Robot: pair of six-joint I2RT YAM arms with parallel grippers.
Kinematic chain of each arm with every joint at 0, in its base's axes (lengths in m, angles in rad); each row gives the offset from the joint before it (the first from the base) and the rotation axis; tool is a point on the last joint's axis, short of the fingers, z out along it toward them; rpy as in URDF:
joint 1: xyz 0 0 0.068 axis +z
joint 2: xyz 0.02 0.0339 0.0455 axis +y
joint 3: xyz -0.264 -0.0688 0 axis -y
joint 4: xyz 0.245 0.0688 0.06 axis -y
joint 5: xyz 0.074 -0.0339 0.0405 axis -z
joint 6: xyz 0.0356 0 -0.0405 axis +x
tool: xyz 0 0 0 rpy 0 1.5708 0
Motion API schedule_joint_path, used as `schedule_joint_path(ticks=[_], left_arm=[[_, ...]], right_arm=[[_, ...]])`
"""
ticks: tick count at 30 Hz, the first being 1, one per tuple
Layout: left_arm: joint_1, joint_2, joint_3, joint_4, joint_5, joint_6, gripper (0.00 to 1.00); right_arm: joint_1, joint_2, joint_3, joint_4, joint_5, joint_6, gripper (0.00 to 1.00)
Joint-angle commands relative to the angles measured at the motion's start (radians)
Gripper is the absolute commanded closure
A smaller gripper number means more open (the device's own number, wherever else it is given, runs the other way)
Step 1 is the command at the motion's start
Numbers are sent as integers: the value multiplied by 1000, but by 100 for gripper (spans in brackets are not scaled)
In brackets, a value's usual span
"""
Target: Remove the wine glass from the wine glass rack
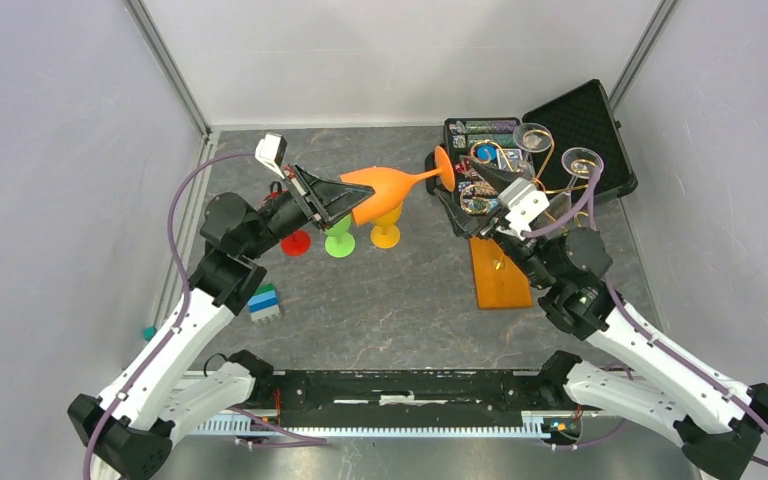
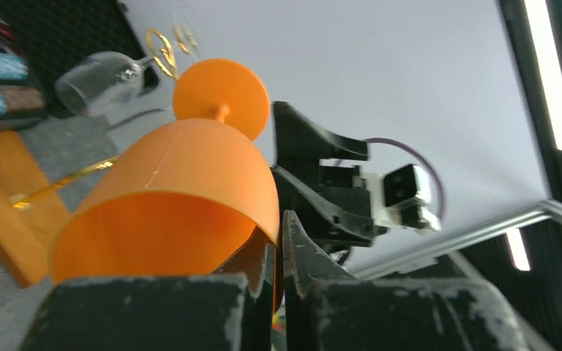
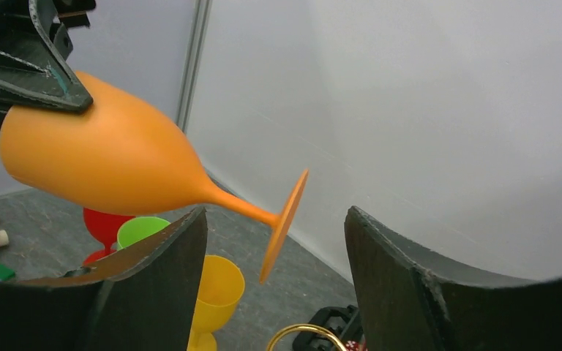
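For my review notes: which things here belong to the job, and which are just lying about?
Job: orange wine glass, left gripper shut on it, open right gripper, wine glass rack.
Lying about: black case, red cup, green cup, yellow cup, toy bricks.

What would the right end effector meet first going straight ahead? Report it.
Probably the foot of the orange wine glass that the left end effector holds; depth is unclear.

Bright, even light, soft shadows; glaring ceiling strips in left wrist view, blurred near foregrounds.
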Motion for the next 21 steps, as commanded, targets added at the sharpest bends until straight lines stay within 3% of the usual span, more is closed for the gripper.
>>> schedule_joint_path(ticks=[1,6,10,15,21], left_arm=[[0,4,122,-165,-17,266,98],[0,59,357,-741,-92,706,98],[-1,108,476,-1070,-174,943,98],[0,138,491,-1247,-226,1045,98],[-2,202,554,-1432,-459,1103,98]], right_arm=[[2,-39,91,-86,29,-87,25],[3,-88,177,-229,154,-211,23],[2,-103,243,-339,360,-309,23],[2,-81,256,-365,703,-464,20],[2,-42,272,-398,912,-534,19]])
